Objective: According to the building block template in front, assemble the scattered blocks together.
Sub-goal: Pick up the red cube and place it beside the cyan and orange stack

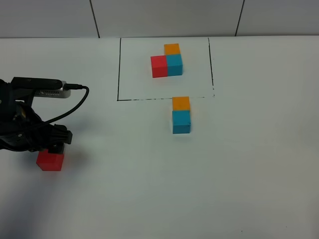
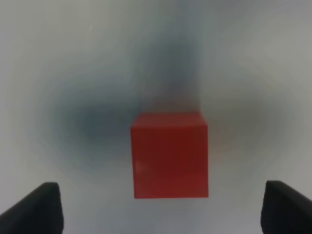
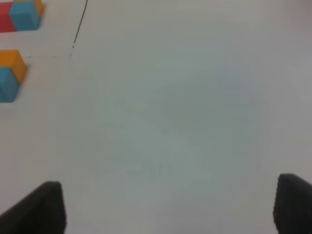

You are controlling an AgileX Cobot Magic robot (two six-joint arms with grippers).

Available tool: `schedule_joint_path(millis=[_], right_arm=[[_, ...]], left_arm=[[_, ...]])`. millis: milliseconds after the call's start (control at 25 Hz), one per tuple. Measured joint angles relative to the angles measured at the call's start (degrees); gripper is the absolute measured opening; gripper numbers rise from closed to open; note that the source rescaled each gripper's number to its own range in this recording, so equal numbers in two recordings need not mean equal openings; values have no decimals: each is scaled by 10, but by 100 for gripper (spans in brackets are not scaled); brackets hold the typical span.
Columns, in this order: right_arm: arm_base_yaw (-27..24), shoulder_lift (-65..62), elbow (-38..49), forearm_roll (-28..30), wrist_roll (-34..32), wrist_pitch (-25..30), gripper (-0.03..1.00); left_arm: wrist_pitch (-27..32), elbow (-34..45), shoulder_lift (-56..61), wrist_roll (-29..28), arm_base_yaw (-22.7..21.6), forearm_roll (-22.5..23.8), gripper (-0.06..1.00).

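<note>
Exterior high view. White tabletop (image 1: 249, 174). Template (image 1: 167, 62) sits at 12 o'clock, inside a thin black drawn frame (image 1: 118, 69): a cyan cube with a red one touching at its 9 o'clock and an orange one touching at its 12 o'clock.

Loose blocks: orange block (image 1: 181, 103) and cyan block (image 1: 181, 122) are touching, orange at 12 o'clock of cyan. The pair lies near mid-tabletop, at 6 o'clock of the template. The orange block's far edge meets the frame's near line; on it or just beside it, cannot tell. Red block (image 1: 50, 161) lies alone at 8 o'clock of the tabletop, well apart from the pair.

Left tool (image 1: 56, 145) hangs directly over the red block, partly covering its far edge from this angle.

Left wrist view. Left tool (image 2: 161, 214) is spread wide. Both dark fingertips (image 2: 36, 209) are clear of the red block (image 2: 169, 156), which lies ahead of them, centred in the gap and flat on the tabletop. No contact seen.

Right wrist view. Right tool (image 3: 170, 209) has its fingertips (image 3: 39, 207) wide apart over bare tabletop, gripping nothing. The orange and cyan pair (image 3: 9, 73) and a corner of the template (image 3: 22, 14) show at the picture's edge, well apart from the tool.
</note>
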State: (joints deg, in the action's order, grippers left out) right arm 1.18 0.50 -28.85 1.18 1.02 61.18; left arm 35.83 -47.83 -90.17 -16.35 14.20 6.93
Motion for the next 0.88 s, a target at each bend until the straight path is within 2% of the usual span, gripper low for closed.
schedule_joint_path(millis=[160, 480, 880], right_arm=[[0, 0, 0, 0, 0, 0, 73], [0, 0, 0, 0, 1, 0, 73], [0, 0, 0, 0, 1, 0, 73]], left_arm=[[-15, 6, -9, -1, 0, -3, 86], [-81, 49, -51, -10, 0, -11, 86], [-102, 51, -98, -14, 0, -13, 85]])
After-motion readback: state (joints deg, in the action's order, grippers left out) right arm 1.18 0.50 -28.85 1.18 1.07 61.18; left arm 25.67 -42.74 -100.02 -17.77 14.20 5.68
